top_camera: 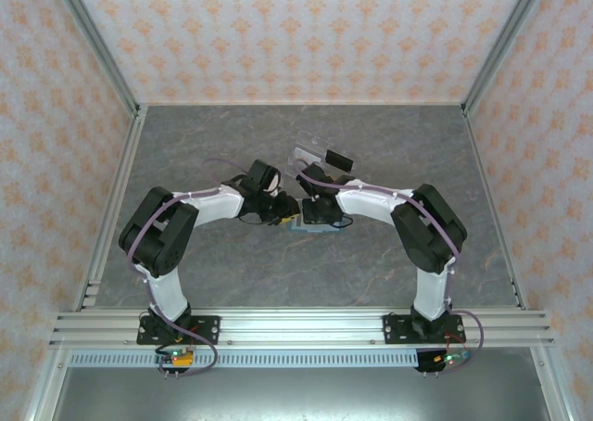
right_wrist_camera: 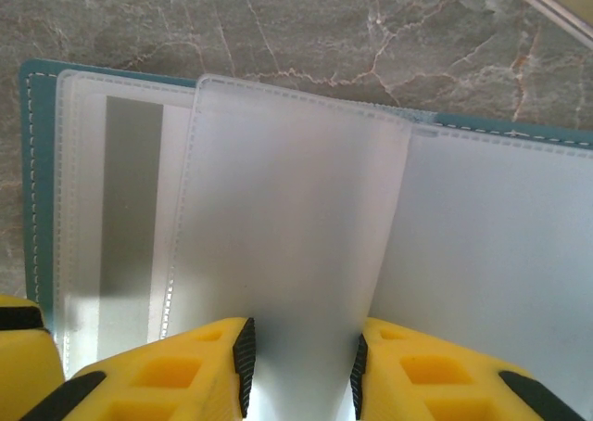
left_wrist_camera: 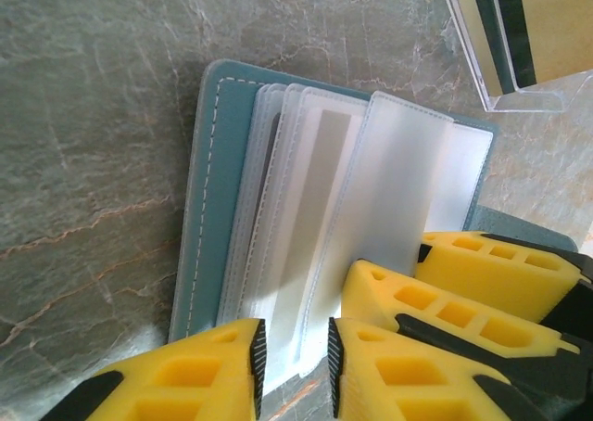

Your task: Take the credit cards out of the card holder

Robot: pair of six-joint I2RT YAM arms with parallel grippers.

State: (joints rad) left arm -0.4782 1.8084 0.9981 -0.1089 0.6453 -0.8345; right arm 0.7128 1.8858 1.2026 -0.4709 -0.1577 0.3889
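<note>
At mid-frame in the top view the card holder [top_camera: 298, 225] lies open, long axis left-right. The right gripper [right_wrist_camera: 301, 365] straddles a raised sleeve [right_wrist_camera: 287, 226], the left gripper [left_wrist_camera: 292, 356] sits at the stack's [left_wrist_camera: 306, 189] lower edge — both jaws narrowly spread.

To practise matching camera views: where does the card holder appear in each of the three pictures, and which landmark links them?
Top: card holder, small teal patch just below centre.
Left wrist: card holder lies open, centre-left, teal cover leftmost.
Right wrist: card holder spans the frame, teal edge at left.
Landmark: grey-striped card in its sleeve, in both wrist views.
</note>
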